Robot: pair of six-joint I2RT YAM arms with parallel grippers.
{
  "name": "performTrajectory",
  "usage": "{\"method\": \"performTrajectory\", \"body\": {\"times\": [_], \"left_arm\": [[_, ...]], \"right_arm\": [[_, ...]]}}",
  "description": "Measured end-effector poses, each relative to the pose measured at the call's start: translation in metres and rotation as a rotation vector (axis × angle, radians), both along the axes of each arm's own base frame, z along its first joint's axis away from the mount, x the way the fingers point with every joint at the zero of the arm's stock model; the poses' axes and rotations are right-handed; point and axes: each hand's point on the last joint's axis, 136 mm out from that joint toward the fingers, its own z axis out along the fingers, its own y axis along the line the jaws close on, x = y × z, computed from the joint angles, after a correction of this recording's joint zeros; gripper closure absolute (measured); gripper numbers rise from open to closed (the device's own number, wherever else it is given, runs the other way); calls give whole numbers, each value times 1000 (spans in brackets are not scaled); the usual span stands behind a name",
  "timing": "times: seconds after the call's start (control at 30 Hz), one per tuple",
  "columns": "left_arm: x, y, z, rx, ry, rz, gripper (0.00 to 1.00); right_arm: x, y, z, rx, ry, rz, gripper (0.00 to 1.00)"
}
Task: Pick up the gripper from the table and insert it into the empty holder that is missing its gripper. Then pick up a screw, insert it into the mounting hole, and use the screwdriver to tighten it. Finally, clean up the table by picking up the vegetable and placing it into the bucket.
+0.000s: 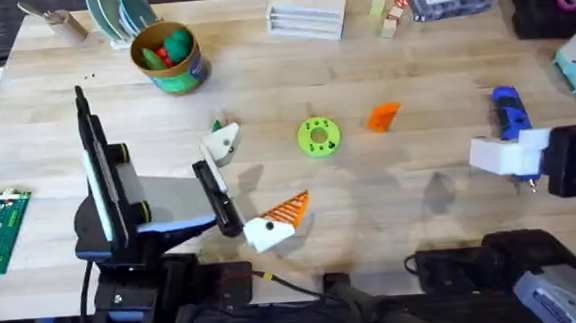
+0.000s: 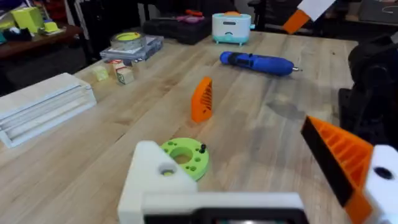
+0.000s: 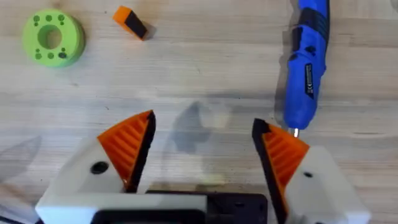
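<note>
Your loose orange gripper [image 1: 382, 117] lies free on the table [image 1: 264, 93], just right of the lime-green disc [image 1: 319, 137] and well apart from either arm. Your left gripper [image 1: 245, 187] hangs with its fingers spread wide and nothing between them; one finger is the bare white holder [image 2: 152, 180], the other carries an orange pad. Your right gripper [image 3: 202, 152] is likewise spread and empty, beside the screwdriver [image 1: 508, 111]. The bucket [image 1: 168, 57] sits far left with what look like other vegetables inside.

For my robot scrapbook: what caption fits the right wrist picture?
Open white-and-orange right gripper hovering over the wooden table beside the blue-handled screwdriver.
</note>
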Motion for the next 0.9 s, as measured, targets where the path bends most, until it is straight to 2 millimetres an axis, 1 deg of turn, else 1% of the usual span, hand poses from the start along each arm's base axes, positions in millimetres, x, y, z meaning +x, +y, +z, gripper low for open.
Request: {"method": "performTrajectory", "body": {"times": [0.37, 0.53, 0.73, 0.9], "left_arm": [[-1, 0, 0, 0, 0, -6, 9], [-1, 0, 0, 0, 0, -6, 8], [-1, 0, 0, 0, 0, -6, 8], [-1, 0, 0, 0, 0, -6, 8]], "right_arm": [[0, 0, 0, 2, -1, 1, 10], [1, 6, 1, 28, -4, 19, 10], [2, 8, 2, 37, -12, 26, 9], [21, 13, 17, 62, -110, 46, 10]]}}
